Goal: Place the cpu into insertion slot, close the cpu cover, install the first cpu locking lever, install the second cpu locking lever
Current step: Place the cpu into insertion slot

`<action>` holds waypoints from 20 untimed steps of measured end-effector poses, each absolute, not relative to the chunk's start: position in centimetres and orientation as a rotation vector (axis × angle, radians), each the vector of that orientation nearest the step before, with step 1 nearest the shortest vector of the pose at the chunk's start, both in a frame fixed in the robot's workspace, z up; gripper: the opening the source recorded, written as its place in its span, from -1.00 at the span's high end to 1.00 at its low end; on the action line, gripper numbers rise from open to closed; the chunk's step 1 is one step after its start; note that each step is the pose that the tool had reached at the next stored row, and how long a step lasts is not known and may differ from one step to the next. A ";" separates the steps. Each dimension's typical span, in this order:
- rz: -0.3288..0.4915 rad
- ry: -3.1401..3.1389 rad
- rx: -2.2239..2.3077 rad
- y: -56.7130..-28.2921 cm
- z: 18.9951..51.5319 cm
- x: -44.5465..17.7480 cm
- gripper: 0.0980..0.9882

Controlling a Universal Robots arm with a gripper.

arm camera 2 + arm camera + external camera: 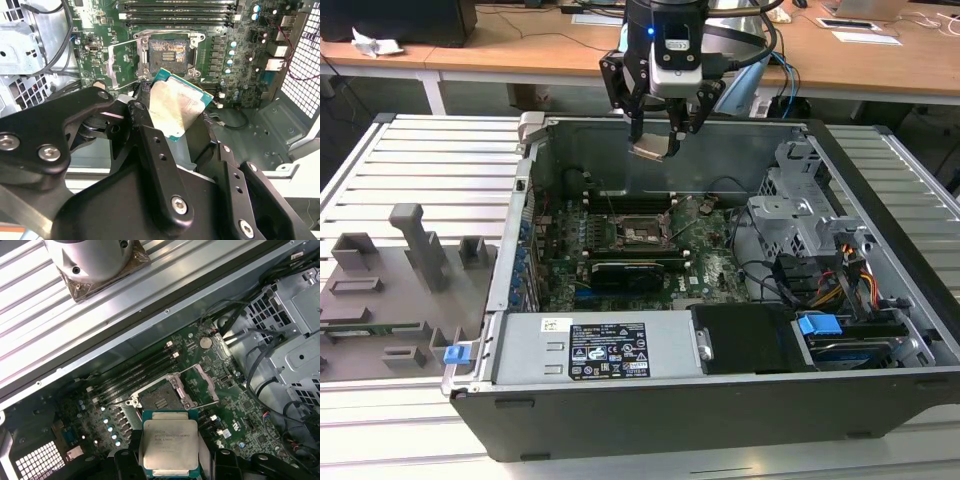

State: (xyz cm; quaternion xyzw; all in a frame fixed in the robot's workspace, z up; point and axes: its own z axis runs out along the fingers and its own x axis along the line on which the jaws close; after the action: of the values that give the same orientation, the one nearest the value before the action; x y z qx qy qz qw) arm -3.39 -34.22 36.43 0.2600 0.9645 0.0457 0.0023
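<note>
My gripper (655, 138) is shut on the cpu (653, 150) and holds it tilted in the air above the motherboard in the open computer case. The cpu's silver-grey top (170, 445) sits between the black fingers (125, 462) in the first wrist view, and its shiny face (177, 107) is in the second. Below, on the green motherboard, the insertion slot (642, 232) (169, 50) (157, 397) lies bare with its dark centre exposed. The cpu cover (120, 60) (205, 382) is swung open beside the slot.
Long memory slots (175, 10) run beside the socket. A black card (630, 270) lies just in front of it. A metal drive cage (800, 210) and cables (830, 285) are at the exterior view's right, a power supply (610, 350) at the front, and a grey fixture tray (400, 290) at the left.
</note>
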 end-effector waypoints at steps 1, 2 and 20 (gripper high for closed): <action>0.143 3.025 0.817 -34.2 36.4 -3.4 0.03; 0.143 3.025 0.819 -34.2 36.4 -3.4 0.03; 0.143 3.011 0.863 -34.2 36.4 -3.4 0.03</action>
State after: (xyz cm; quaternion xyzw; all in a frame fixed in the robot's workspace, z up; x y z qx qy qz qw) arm -3.39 -34.22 36.43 0.2752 0.9603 0.0457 0.0030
